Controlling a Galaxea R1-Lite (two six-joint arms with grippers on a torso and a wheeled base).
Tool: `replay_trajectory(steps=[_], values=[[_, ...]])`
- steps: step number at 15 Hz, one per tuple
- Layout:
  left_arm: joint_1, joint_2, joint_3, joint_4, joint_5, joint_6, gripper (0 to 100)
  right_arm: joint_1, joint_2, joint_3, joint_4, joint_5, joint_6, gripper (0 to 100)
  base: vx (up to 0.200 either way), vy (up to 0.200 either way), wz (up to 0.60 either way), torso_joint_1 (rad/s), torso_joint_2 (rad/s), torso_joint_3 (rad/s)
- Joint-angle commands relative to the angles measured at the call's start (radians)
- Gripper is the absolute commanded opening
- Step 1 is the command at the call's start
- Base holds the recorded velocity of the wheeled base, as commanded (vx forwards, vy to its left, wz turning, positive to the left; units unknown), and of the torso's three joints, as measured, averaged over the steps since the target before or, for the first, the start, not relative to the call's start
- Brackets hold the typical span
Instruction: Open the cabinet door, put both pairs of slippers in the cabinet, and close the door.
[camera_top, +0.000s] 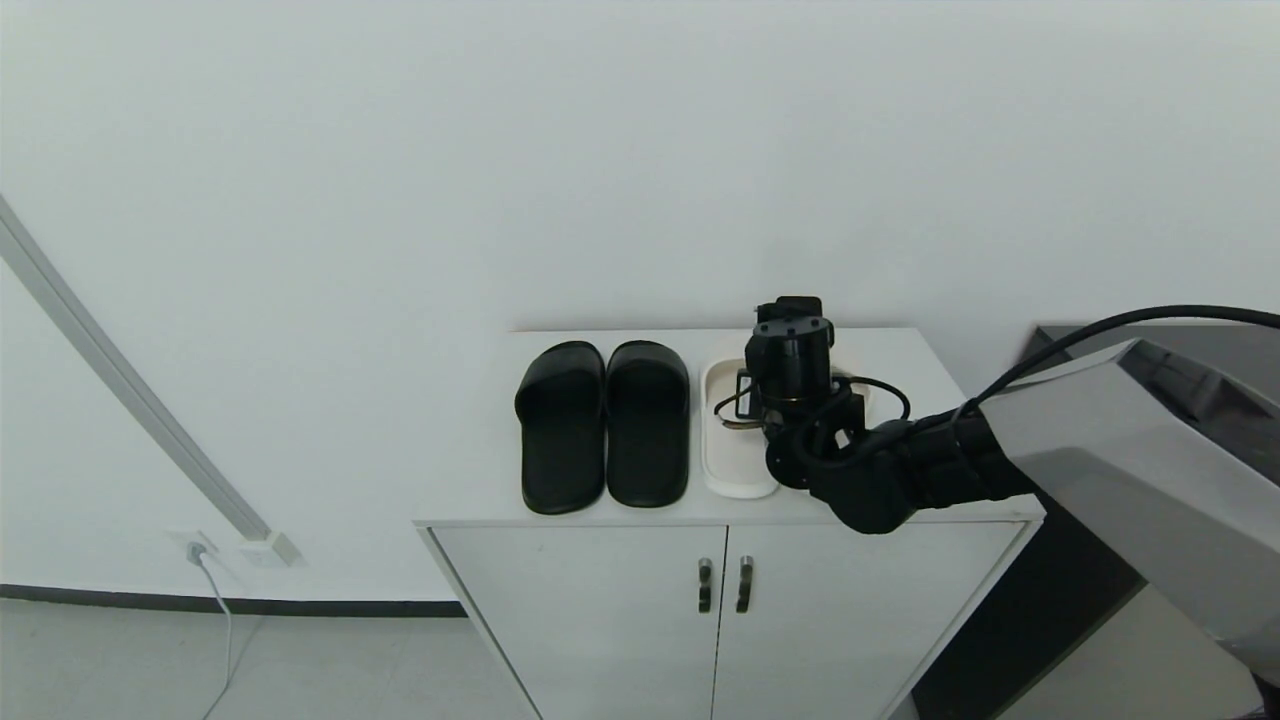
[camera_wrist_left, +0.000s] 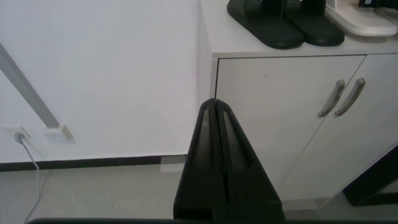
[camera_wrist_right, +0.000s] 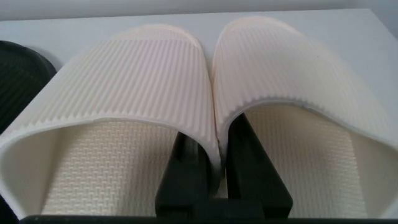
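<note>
A white cabinet (camera_top: 600, 620) stands against the wall with both doors closed, its two handles (camera_top: 724, 584) side by side at the middle. On its top lie a black pair of slippers (camera_top: 602, 425) and, to their right, a white pair of slippers (camera_top: 732, 455). My right gripper (camera_wrist_right: 214, 171) is over the white pair, one finger inside each slipper, shut on their two touching inner walls. My left gripper (camera_wrist_left: 216, 107) is shut and empty, held low in front of the cabinet's left corner. The black slippers (camera_wrist_left: 283, 22) and handles (camera_wrist_left: 342, 98) lie beyond it.
A wall socket with a white cable (camera_top: 197, 550) sits low on the wall left of the cabinet, below a slanted wall conduit (camera_top: 120, 375). A dark unit (camera_top: 1180, 345) stands right of the cabinet. There is open floor (camera_top: 250, 660) to the left.
</note>
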Motion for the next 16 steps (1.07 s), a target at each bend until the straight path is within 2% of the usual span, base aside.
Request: replay_trajectory(steps=[1, 4, 7, 9, 14, 15, 16], values=[[0.000, 0.000, 0.000, 0.000, 0.000, 0.000, 0, 0.001, -0.081, 0.053, -0.003, -0.003, -0.012, 0, 0.000, 0.000, 0.00, 0.000, 0.00, 0.000], [0.000, 0.000, 0.000, 0.000, 0.000, 0.000, 0, 0.043, -0.277, 0.284, -0.015, 0.037, -0.012, 0, 0.000, 0.000, 0.00, 0.000, 0.00, 0.000], [0.000, 0.000, 0.000, 0.000, 0.000, 0.000, 0, 0.086, -0.437, 0.537, -0.144, 0.196, -0.101, 0, 0.000, 0.000, 0.00, 0.000, 0.00, 0.000], [0.000, 0.000, 0.000, 0.000, 0.000, 0.000, 0, 0.100, -0.510, 0.656, -0.224, 0.310, -0.149, 0, 0.000, 0.000, 0.00, 0.000, 0.00, 0.000], [0.000, 0.000, 0.000, 0.000, 0.000, 0.000, 0, 0.106, -0.668, 0.857, -0.227, 0.664, -0.141, 0, 0.000, 0.000, 0.00, 0.000, 0.00, 0.000], [0.000, 0.000, 0.000, 0.000, 0.000, 0.000, 0, 0.106, -0.691, 0.889, -0.223, 0.722, -0.140, 0, 0.000, 0.000, 0.00, 0.000, 0.00, 0.000], [0.000, 0.000, 0.000, 0.000, 0.000, 0.000, 0, 0.105, -0.695, 0.896, -0.220, 0.732, -0.140, 0, 0.000, 0.000, 0.00, 0.000, 0.00, 0.000]])
